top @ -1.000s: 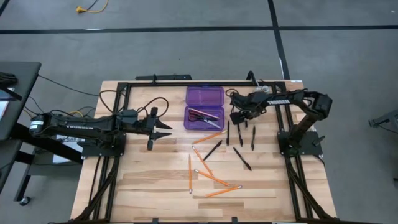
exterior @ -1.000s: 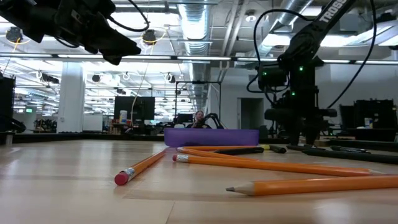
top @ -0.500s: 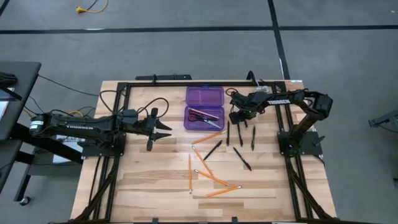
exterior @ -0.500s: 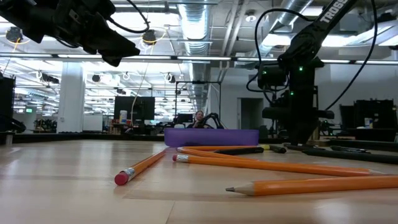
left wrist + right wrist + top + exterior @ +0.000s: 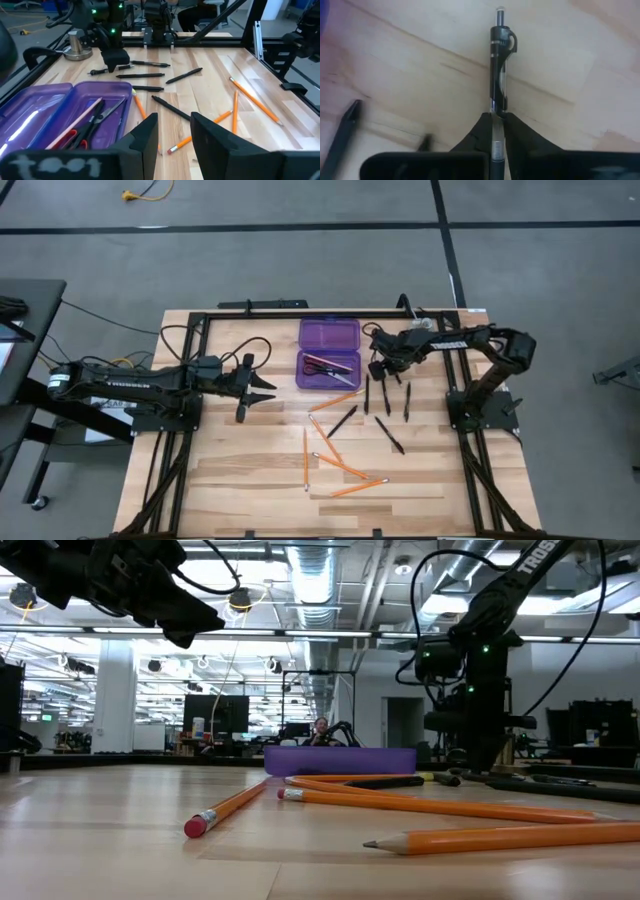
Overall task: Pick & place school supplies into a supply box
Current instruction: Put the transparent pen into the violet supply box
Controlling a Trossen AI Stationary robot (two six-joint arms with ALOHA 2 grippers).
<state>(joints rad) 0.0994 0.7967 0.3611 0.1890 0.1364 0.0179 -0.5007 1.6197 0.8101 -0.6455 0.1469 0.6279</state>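
The purple pencil case [image 5: 328, 352] lay open at twelve o'clock, red-handled scissors [image 5: 322, 367] inside; orange pencils [image 5: 340, 470] and black pens [image 5: 389, 434] lay scattered toward five o'clock.

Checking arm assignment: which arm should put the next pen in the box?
Right. Its gripper is already shut on a black pen beside the purple box; the left gripper hangs open, away from the supplies.

Right arm low and clamped; left arm idle.
Right gripper [image 5: 498, 131] pointed downward, fingers [image 5: 481, 131] pinched tight around a black pen [image 5: 499, 75]; left gripper [image 5: 262, 388] held level above the worktop [image 5: 240, 470], fingers [image 5: 145, 134] parted.
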